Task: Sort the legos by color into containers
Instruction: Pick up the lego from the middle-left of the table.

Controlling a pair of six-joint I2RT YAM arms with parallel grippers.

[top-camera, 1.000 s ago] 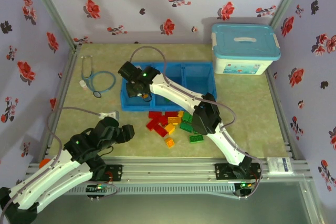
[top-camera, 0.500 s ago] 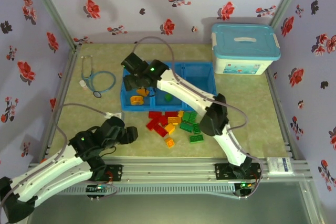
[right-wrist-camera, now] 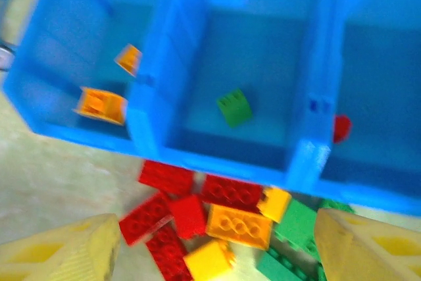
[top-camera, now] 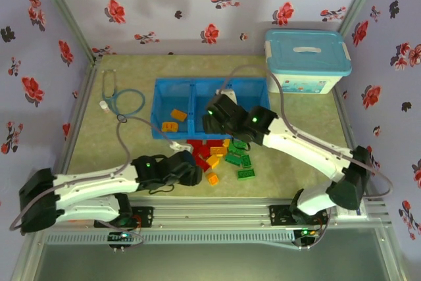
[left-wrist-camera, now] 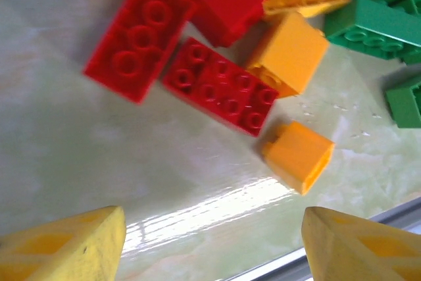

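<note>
The legos [top-camera: 217, 154] lie in a loose pile of red, orange-yellow and green bricks just in front of the blue tray [top-camera: 192, 87] of three containers. The left container [right-wrist-camera: 72, 37] holds two orange bricks [right-wrist-camera: 102, 105], the middle one a green brick [right-wrist-camera: 234, 108], the right one a red brick [right-wrist-camera: 340, 127]. My right gripper [top-camera: 214, 116] hovers open above the tray's front wall and the pile [right-wrist-camera: 240, 225], holding nothing. My left gripper [top-camera: 193, 174] is low at the pile's left side, open and holding nothing. A red brick [left-wrist-camera: 220, 87] and an orange brick [left-wrist-camera: 297, 156] lie just ahead of its fingertips [left-wrist-camera: 66, 248].
A white storage box with a light-blue lid [top-camera: 307, 60] stands at the back right. A stethoscope [top-camera: 123, 101] lies left of the tray. The metal rail [top-camera: 210, 212] runs along the near table edge, close behind the left gripper.
The right gripper opened over the left container, where two orange bricks now show, and swung back right toward the pile. The left arm reached right to the pile's edge.
</note>
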